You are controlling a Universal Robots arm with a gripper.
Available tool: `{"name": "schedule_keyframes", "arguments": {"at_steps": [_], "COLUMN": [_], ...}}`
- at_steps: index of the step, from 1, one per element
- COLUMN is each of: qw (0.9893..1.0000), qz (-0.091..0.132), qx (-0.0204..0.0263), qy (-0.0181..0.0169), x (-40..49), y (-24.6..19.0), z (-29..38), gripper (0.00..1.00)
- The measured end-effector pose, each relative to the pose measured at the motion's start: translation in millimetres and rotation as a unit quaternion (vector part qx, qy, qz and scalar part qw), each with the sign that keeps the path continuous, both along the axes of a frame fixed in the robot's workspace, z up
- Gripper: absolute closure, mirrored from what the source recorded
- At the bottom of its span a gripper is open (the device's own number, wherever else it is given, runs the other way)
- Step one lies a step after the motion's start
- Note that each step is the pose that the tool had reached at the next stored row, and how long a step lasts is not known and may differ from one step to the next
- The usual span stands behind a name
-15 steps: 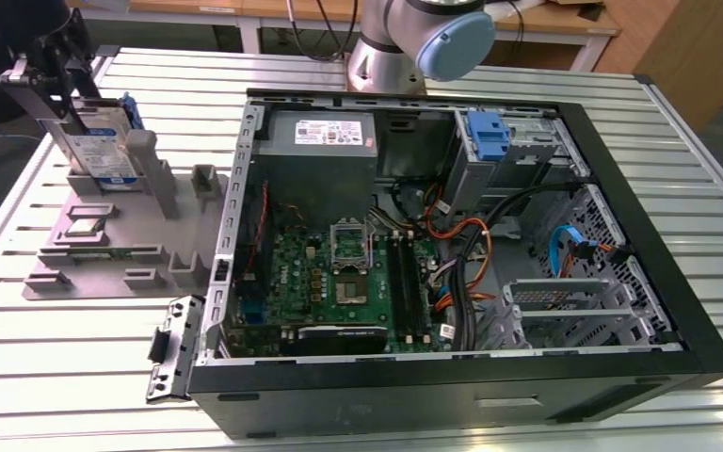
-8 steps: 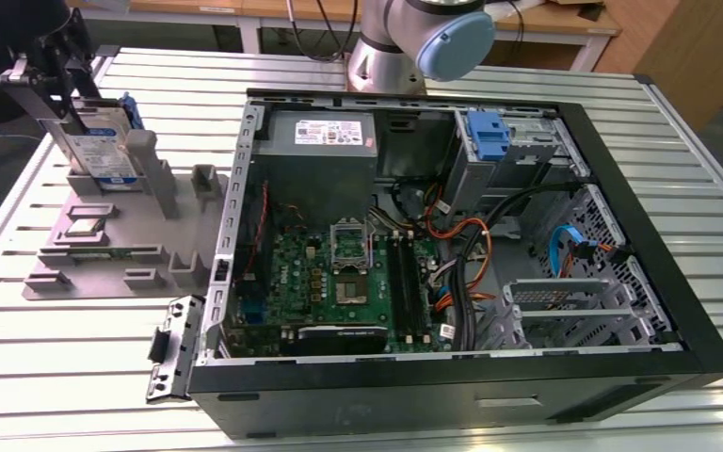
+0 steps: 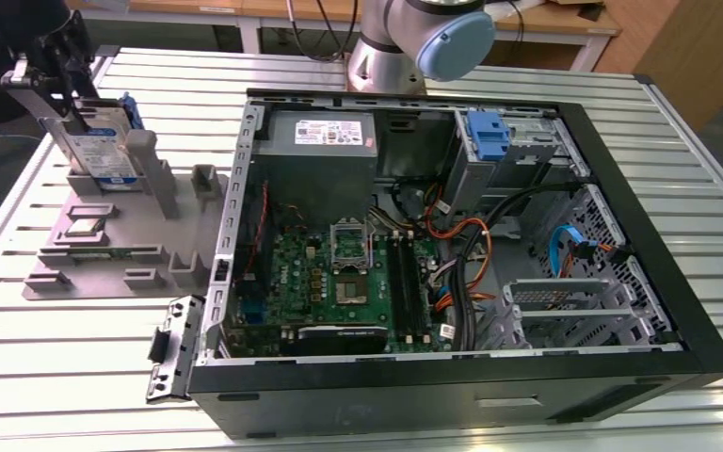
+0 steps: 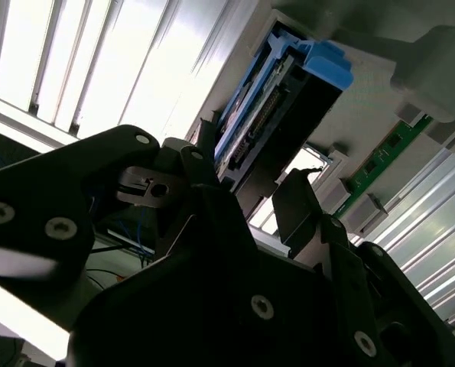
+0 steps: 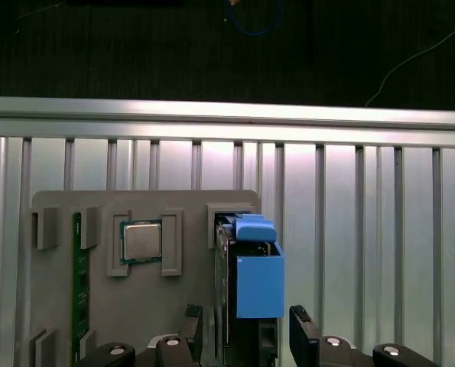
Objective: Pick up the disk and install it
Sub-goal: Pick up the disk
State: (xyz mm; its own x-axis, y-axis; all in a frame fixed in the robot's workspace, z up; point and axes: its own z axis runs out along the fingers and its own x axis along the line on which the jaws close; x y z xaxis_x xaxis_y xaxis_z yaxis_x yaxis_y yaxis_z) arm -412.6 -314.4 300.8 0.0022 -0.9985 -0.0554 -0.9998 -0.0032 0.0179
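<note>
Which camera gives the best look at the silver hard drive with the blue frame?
The exterior view: the silver, blue-framed hard drive shows its labelled face, standing upright in the grey holder. The first wrist view shows the drive edge-on; the second wrist view, one end of it.

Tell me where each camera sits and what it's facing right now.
Exterior view: off the arm, raised, looking down at the open computer case and grey fixture; arm and pincer show.
First wrist view: on the wrist, looking down at the disk standing in the fixture; pincer fingertips show.
Second wrist view: on the wrist, looking slantwise along the pincer's dark body at the disk.
Shared: both wrist views show the disk between the open pincer's fingers.
</note>
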Motion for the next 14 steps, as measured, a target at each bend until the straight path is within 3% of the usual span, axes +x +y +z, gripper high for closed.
{"name": "schedule_keyframes", "arguments": {"at_steps": [6,7,14], "qw": [1.0,1.0,1.0], "qz": [0.0,0.0,0.0], "qx": [0.0,0.0,0.0], "qy": [0.0,0.0,0.0], "x": [0.0,0.0,0.0], "y": [0.0,0.0,0.0], "z": [0.1,0.1,0.2], "gripper": [0.45,0.52,0.52]}}
